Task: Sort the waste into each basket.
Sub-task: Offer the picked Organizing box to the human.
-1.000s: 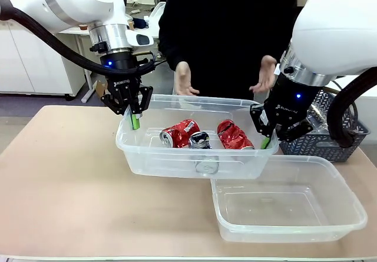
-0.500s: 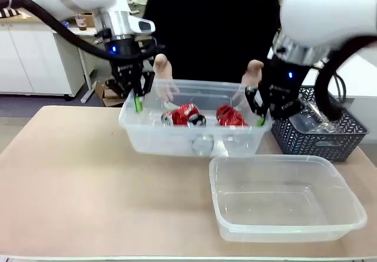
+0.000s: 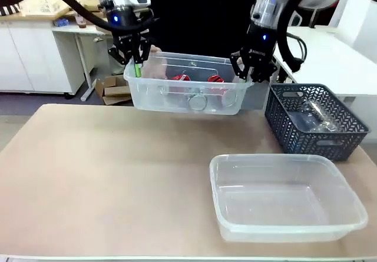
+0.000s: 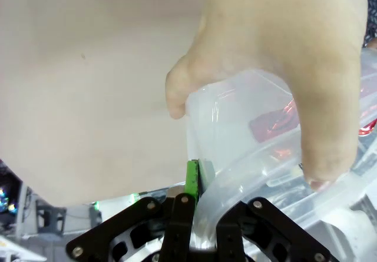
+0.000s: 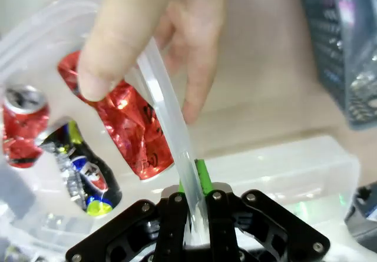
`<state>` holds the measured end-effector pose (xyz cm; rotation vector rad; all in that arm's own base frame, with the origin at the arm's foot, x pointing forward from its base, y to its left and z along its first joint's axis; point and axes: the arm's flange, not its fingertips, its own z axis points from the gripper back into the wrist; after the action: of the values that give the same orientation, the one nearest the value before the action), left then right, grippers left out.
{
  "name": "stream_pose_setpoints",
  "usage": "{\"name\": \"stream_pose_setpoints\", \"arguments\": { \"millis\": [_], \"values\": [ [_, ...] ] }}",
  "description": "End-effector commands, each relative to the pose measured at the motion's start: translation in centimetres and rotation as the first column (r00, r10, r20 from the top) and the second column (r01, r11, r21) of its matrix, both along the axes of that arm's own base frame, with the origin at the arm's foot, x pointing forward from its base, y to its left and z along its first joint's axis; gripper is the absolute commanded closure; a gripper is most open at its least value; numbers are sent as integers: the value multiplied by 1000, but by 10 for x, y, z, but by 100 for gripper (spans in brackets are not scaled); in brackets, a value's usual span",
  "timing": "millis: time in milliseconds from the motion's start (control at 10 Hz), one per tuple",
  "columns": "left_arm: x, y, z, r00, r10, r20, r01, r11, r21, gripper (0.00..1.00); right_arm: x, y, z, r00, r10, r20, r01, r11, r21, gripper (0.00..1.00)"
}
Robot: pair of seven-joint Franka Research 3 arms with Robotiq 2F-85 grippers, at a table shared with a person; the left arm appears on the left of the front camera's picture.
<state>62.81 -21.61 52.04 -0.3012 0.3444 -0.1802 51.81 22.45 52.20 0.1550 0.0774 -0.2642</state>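
**Waste cans (image 3: 181, 78) in a clear tub (image 3: 159, 94) held above the bench (image 3: 106, 168)**

The clear tub hangs in the air at the far side of the bench, in front of the person and well above the surface. The left pincer (image 3: 136, 68) is fully clamped on the rim at one short end. The right pincer (image 3: 247, 76) is clamped in the same way on the opposite end. In both wrist views the thin plastic lip is squeezed between the green pads (image 4: 192, 176). I think the two grips at opposite ends are there to keep the tub level, so that the load does not slide. Inside lie crushed red cans and a blue-printed can (image 5: 88, 173), close together on the floor of the tub.

The person also has hold of the tub. One hand (image 4: 283, 68) wraps over the corner just beside the left pincer, and the other hand (image 5: 159, 32) pinches the rim just above the right pincer. This looks to me like a handover of the tub.

Nearer to the robot an empty clear tub (image 3: 277, 206) stands on the bench. Behind it is a dark mesh basket (image 3: 300, 135) with clear bottles (image 3: 315, 112) in it, so bottles and cans appear already separated.

The rim is thin and may bend. If one pincer lets go before the person holds firmly, the tub could tip and spill.
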Motion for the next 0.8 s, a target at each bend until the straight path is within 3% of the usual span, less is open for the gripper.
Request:
{"name": "stream_pose_setpoints", "arguments": {
  "millis": [0,100,200,300,700],
  "values": [
    [34,-8,16,997,50,-64,-55,996,-73,95,10,1,-2,1000,12,4,-12,999,31,96],
    [37,-3,7,994,72,-84,-79,993,-83,95,5,-6,-12,1000,10,-4,-10,998,63,96],
    [12,4,-6,1000,11,-22,-11,1000,-9,95,-2,-12,-25,1000,-10,-12,11,996,84,96],
    [12,4,-6,1000,11,-22,-11,1000,-9,95,11,-1,-3,1000,3,-7,-3,1000,20,96],
    [12,4,-6,1000,11,-22,-11,1000,-9,95,11,-1,-3,1000,3,-7,-3,1000,20,96]
  ]
}}
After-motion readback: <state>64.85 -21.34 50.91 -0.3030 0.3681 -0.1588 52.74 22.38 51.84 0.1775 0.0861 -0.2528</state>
